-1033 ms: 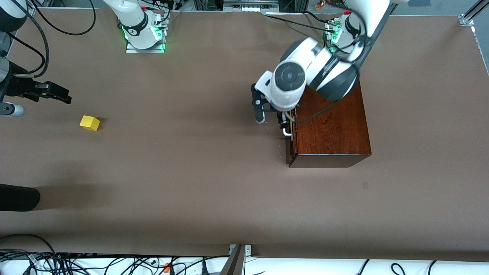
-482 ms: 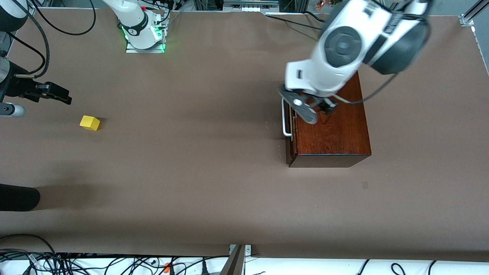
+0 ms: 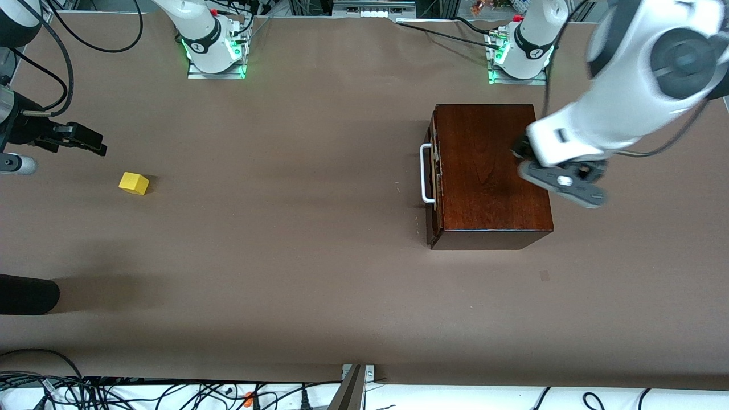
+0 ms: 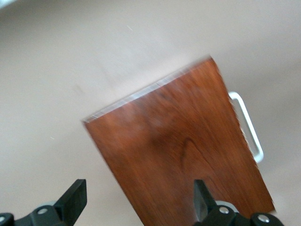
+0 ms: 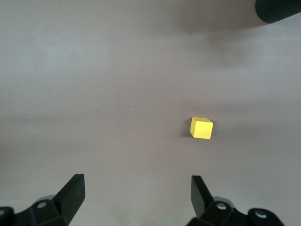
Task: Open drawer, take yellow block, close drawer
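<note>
Swinging away from the white U-shaped bar handle where it worked a second ago, my left gripper now hangs over the edge of the glossy mahogany-coloured wooden box toward the left arm's end of the brown table; from the front, the dark reddish-brown drawer looks shut or all but shut, and the small bright yellow cube-shaped block sits on the bare table well apart from the box, toward the right arm's end, while my right gripper waits above the table near it. My left wrist view shows that gripper's fingers spread apart and empty above the box top, the handle at its edge. My right wrist view shows fingers wide apart, holding nothing, with the block off to one side of their line. To finish well, I judge I should check the drawer front is flush with the box.
</note>
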Motion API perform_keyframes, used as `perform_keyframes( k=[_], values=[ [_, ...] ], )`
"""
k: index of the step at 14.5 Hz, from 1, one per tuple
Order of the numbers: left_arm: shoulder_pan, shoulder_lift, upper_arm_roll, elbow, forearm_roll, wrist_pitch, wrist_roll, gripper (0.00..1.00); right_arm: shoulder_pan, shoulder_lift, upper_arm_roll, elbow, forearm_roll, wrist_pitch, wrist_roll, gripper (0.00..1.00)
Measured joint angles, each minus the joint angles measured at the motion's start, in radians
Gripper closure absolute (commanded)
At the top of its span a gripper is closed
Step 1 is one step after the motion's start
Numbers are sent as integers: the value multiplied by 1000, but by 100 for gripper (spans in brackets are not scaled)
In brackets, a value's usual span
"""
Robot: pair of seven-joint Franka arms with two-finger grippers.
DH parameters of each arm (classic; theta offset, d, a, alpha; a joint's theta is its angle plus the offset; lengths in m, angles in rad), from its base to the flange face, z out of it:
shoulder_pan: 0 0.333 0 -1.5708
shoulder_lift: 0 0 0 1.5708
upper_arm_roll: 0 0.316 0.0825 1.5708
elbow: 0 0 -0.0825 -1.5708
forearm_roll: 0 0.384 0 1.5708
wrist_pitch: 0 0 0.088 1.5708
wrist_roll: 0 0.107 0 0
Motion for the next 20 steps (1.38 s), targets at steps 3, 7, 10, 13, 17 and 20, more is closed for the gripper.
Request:
perform_keyframes(
  k=[3, 7, 10, 13, 17, 20],
  values=[
    [18, -96, 47, -143, 0, 118, -121, 0, 0, 0, 0, 0, 0, 0, 0, 0],
    [110, -197, 52, -284, 0, 183, -171, 0, -1, 0, 0, 0, 0, 1, 1, 0],
    [134, -217, 53, -316, 0, 191, -175, 0, -2, 0, 0, 0, 0, 1, 1, 0],
    [135, -220, 52, -320, 0, 193, -186, 0, -2, 0, 0, 0, 0, 1, 1, 0],
    [156, -222, 52, -321, 0, 194, -191, 0, -2, 0, 0, 0, 0, 1, 1, 0],
    [190, -223, 50, -325, -1, 194, -191, 0, -3, 0, 0, 0, 0, 1, 1, 0]
  ],
)
